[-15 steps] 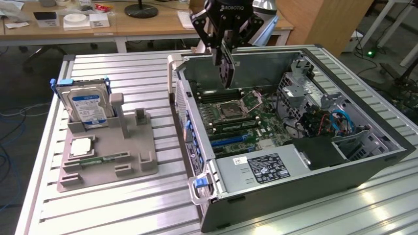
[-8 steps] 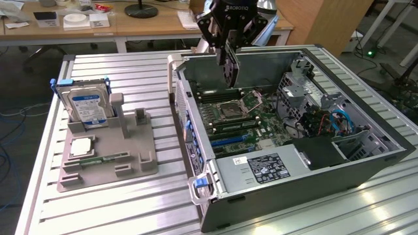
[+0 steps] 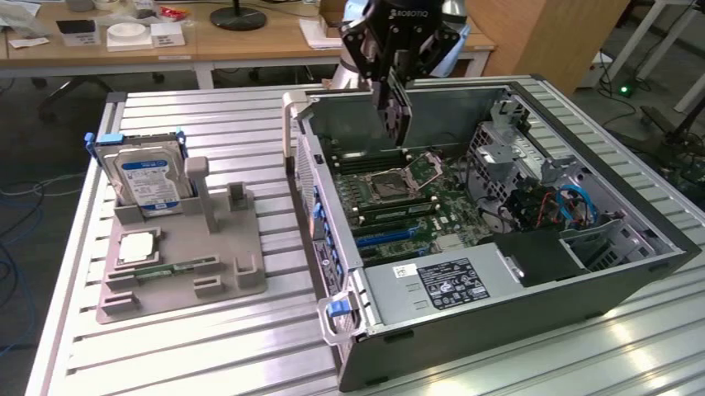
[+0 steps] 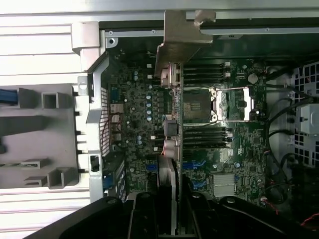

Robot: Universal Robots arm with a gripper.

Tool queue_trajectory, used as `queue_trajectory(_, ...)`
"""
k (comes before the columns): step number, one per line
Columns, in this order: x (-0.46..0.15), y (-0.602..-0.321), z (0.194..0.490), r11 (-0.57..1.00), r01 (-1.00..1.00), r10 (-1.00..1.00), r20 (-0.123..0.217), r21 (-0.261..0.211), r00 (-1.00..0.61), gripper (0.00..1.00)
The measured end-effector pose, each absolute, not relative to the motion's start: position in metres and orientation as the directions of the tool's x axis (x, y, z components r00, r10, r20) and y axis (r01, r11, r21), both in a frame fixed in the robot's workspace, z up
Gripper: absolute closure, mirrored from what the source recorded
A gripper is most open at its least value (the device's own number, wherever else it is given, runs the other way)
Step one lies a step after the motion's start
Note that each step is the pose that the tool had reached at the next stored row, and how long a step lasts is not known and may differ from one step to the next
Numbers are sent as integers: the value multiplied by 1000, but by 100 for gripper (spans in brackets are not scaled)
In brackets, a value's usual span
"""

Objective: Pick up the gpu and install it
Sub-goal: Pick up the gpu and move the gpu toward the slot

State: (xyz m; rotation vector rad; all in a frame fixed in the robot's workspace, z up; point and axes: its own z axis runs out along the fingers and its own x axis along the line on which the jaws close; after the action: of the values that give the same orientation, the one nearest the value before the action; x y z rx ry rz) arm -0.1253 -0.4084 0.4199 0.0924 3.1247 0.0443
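One gripper (image 3: pixel 395 82) is hanging in the upper middle of the exterior view, over the rear part of the open computer case (image 3: pixel 496 330). Its jaws are standing narrow and pinching the gpu (image 3: pixel 398 115), which is hanging upright and edge-on below the fingers, its lower end reaching down inside the case walls above the motherboard (image 3: pixel 430 206). Whether the card is touching the board is not clear. Just toward the frame's lower right of it, the processor socket (image 3: pixel 402 177) is sitting with its lid raised.

Seen from the wrist, the gripper (image 4: pixel 169 214) is clamping the gpu (image 4: pixel 168 174) between two dark fingers (image 4: pixel 144 216), and the card is running away from the camera, ending in its silver bracket. Beneath it the motherboard (image 4: pixel 134 114) is showing, with the socket (image 4: pixel 234 104) beside the card's line.

At the exterior view's left, a grey holder (image 3: pixel 177 280) is resting on the slatted table (image 3: pixel 198 355), well apart from the case. A hard drive (image 3: pixel 149 181) with a blue label is standing upright in it, and a memory stick (image 3: pixel 177 268) is lying flat nearer the frame's lower left.
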Motion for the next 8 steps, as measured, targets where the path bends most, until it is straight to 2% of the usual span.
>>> queue_trajectory(8,-118,-408,420,999,28,29,-14,29,-999,73)
